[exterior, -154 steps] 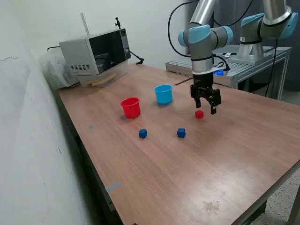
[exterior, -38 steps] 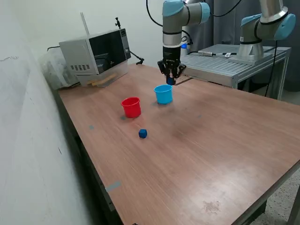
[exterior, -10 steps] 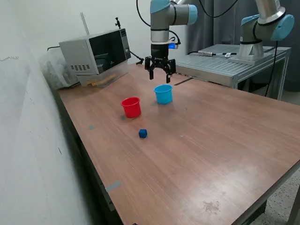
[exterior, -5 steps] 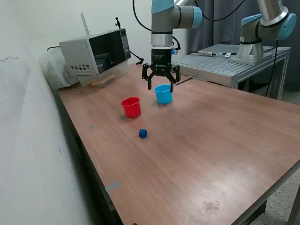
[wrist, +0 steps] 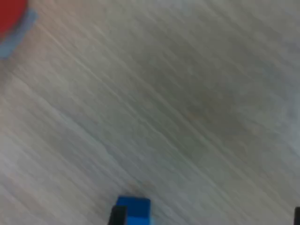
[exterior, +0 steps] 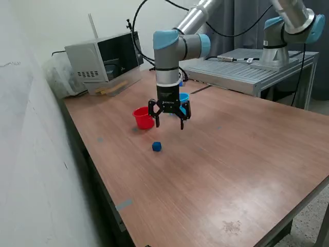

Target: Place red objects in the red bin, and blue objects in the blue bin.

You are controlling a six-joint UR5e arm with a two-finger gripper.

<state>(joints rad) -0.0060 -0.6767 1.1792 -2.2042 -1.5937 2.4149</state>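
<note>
One small dark blue cube [exterior: 157, 147] lies on the brown table; it also shows at the edge of the blurred wrist view [wrist: 134, 212]. My gripper [exterior: 169, 122] is open and empty, above the table just behind and to the exterior view's right of that cube. The red cup [exterior: 142, 118] stands at the exterior view's left of the gripper; a red corner of it shows in the wrist view [wrist: 10, 16]. The light blue cup [exterior: 183, 97] is mostly hidden behind my arm. No red cubes and no second blue cube are visible.
A microwave [exterior: 104, 60] stands at the back of the table [exterior: 247, 154] at the exterior view's left. A second robot arm [exterior: 288, 25] stands on a metal bench [exterior: 247, 64] behind. A white wall runs along the exterior view's left.
My gripper has moved from over the light blue cup toward the camera and lower, to a spot near the lone blue cube. It stays open.
</note>
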